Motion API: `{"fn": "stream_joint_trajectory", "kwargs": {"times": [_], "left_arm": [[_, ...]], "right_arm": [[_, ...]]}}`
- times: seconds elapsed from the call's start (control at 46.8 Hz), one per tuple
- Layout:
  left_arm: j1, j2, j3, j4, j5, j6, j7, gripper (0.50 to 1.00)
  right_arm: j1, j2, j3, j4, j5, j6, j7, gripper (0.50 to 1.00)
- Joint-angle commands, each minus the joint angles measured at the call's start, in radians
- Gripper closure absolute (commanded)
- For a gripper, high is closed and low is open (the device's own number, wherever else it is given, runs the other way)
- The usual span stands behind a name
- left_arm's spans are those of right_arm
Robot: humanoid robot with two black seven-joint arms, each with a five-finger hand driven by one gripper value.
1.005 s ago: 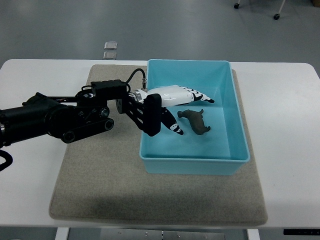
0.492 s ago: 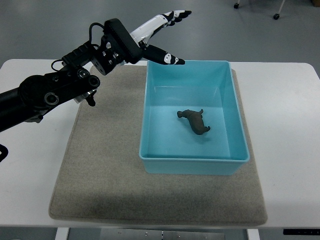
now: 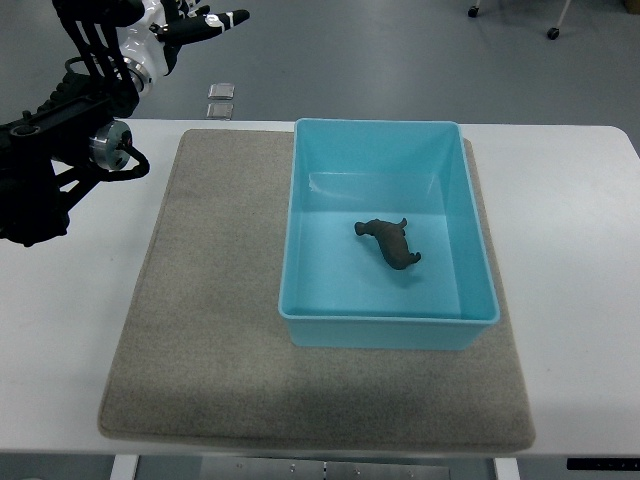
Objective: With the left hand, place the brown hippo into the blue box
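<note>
— Where is the brown hippo (image 3: pixel 388 241) lying right now?

— It is lying inside the blue box (image 3: pixel 478 262), on the floor of it, a bit right of the middle. Nothing is touching it. So the toy looks like it is already where the task wants it.

— And what is the left hand (image 3: pixel 170 25) doing?

— It is hanging high at the far left corner, well apart from the box. Its fingers (image 3: pixel 222 19) are stretching out straight and holding nothing. I think it is sitting up there so it is not bumping the box walls.

— Why is the box sitting on that gray mat (image 3: pixel 200 330)?

— Maybe so it is not sliding on the white table (image 3: pixel 570 280). The mat is lying flat under the whole box.

— Is the other hand showing?

— No, I am not seeing it anywhere.
</note>
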Motion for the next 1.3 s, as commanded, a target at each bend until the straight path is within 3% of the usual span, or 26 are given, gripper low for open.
{"fn": "stream_joint_trajectory", "kwargs": {"times": [0.0, 0.128, 0.364, 0.663, 1.283], "left_arm": [[0.001, 0.009, -0.002, 0.049, -0.099, -0.100, 0.000, 0.504], [0.008, 0.006, -0.008, 0.141, -0.126, -0.178, 0.000, 0.504], [0.045, -0.001, -0.117, 0.201, -0.214, -0.212, 0.012, 0.501], [0.125, -0.021, -0.256, 0.203, -0.225, -0.189, 0.018, 0.501], [0.194, -0.075, -0.313, 0.192, -0.228, -0.190, 0.018, 0.501]], "right_arm": [[0.000, 0.000, 0.000, 0.000, 0.000, 0.000, 0.000, 0.564], [0.000, 0.000, 0.000, 0.000, 0.000, 0.000, 0.000, 0.564], [0.000, 0.000, 0.000, 0.000, 0.000, 0.000, 0.000, 0.564], [0.000, 0.000, 0.000, 0.000, 0.000, 0.000, 0.000, 0.564], [0.000, 0.000, 0.000, 0.000, 0.000, 0.000, 0.000, 0.564]]}}
